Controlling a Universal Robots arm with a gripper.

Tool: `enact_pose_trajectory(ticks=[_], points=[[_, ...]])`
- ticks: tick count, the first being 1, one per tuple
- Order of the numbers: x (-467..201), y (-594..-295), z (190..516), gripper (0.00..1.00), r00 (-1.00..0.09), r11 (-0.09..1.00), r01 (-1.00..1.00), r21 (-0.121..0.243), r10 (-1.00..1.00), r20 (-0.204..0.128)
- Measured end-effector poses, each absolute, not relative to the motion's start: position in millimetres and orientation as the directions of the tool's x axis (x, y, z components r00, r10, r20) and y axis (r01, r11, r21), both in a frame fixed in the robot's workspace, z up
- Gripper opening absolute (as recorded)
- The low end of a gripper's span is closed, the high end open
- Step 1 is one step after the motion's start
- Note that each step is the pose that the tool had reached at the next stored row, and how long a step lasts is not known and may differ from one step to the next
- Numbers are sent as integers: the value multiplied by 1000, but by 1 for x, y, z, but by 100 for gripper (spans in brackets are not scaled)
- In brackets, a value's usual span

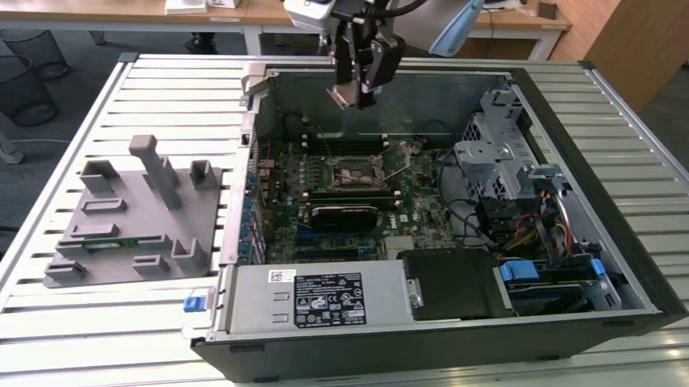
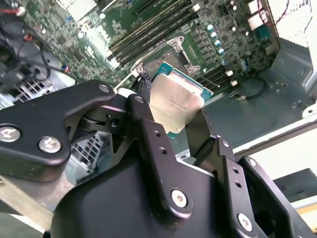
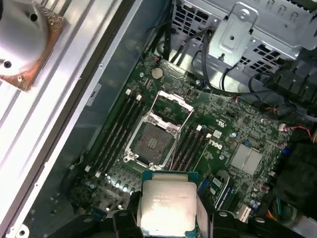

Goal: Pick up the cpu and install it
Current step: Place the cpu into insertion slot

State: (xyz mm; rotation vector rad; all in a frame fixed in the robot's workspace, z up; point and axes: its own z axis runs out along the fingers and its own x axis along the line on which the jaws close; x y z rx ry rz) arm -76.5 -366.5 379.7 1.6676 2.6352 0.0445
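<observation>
My gripper (image 1: 360, 90) hangs over the back of the open computer case (image 1: 635, 266), shut on the cpu (image 1: 342, 97). In both wrist views the cpu (image 2: 176, 103) (image 3: 165, 204) is a flat square chip with a silver metal top, pinched at two opposite edges between my black fingers (image 2: 144, 116). It is in the air, well above the motherboard (image 1: 415, 210). The dark square socket (image 1: 353, 172) (image 3: 150, 144) lies below it on the board with its metal frame (image 3: 171, 105) swung open and nothing inside.
Memory slots (image 3: 115, 130) flank the socket. A drive cage (image 1: 493, 153) and cables (image 1: 517, 222) fill the case at the exterior view's right, with a power supply (image 1: 312, 298) in front. A grey fixture (image 1: 129, 218) lies at the exterior view's left. A round metal part (image 3: 24, 39) rests on the slatted table.
</observation>
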Motion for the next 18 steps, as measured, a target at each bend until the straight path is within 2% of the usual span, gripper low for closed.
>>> enact_pose_trajectory(ticks=[10, 18], points=[[-77, -366, 372, 53, -245, 245, 969, 36, 970, -4], [-76, -354, 364, 53, -227, 226, 973, 37, 974, 1]])
